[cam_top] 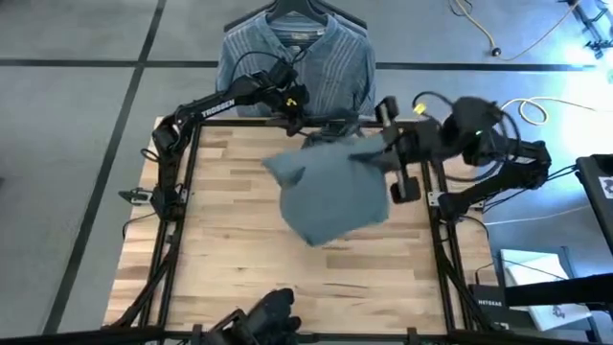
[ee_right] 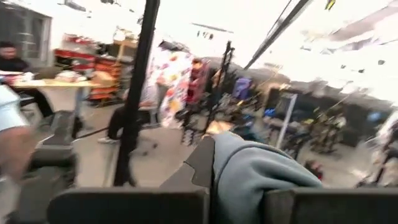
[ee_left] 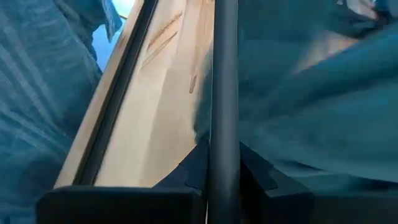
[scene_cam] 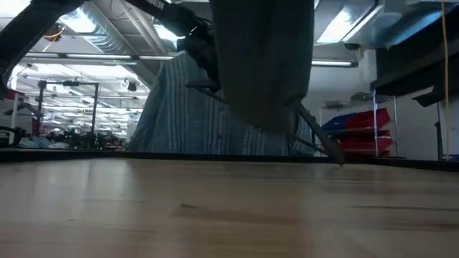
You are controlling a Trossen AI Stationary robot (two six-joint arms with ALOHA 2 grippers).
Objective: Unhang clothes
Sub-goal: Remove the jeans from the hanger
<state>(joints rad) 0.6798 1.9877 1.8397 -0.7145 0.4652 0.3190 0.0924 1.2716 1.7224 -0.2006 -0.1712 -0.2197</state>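
High view: right hand (cam_top: 383,158) grips soft, crumpled grey T-shirt (cam_top: 330,196).

Bench (cam_top: 239,259): pale wood-plank top, dark frame rails along its edges. Clothes hanger (cam_top: 295,11): dark, at the far edge. Cables (cam_top: 498,43): pale, loose on the grey floor, far right. Storage bins (scene_cam: 358,123): red and blue, shelved beyond the bench. Person (ee_right: 15,68): seated at a distant table.

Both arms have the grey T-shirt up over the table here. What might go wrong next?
The grey T-shirt hangs bunched from the right gripper, held only by a fold; it may slip. The left gripper pinches a dark hanger bar close to the striped shirt, which may get dragged along.
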